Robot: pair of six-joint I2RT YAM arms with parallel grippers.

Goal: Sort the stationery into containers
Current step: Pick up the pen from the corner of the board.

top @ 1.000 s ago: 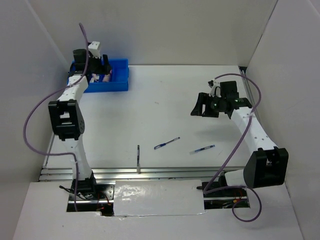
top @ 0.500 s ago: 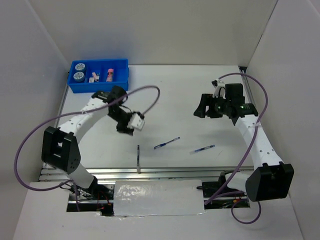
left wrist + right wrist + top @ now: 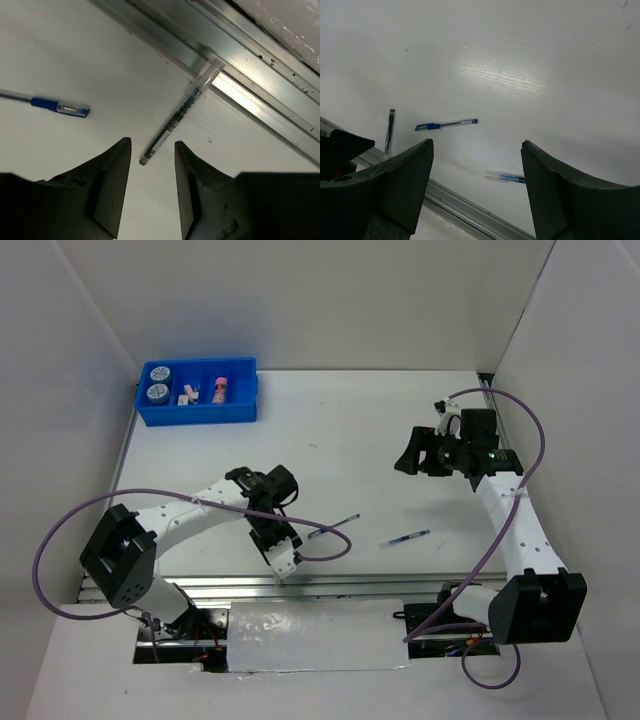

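Top external: a metal rail (image 3: 340, 583) edges the white table (image 3: 350, 430). Beside it the left gripper (image 3: 283, 558) hovers, jaws narrowly parted and empty, over the thin dark stick (image 3: 180, 117). A blue pen (image 3: 334, 527) and a second pen (image 3: 405, 538) lie mid-table. The right gripper (image 3: 408, 455) hangs wide, empty. The blue tray (image 3: 200, 416) sits far-left, against white walls (image 3: 300, 300).

In the top view, the thin dark stick (image 3: 176, 121) is almost entirely covered by the left jaws and is shown clearly by the left wrist camera. In that view, the thin end of the blue pen (image 3: 59, 105) is cut off by the left edge. In the right wrist view, one end of the second pen (image 3: 504, 176) is concealed behind the right jaws. The small white items (image 3: 186, 396) in the tray (image 3: 200, 418) are too small to be identified.
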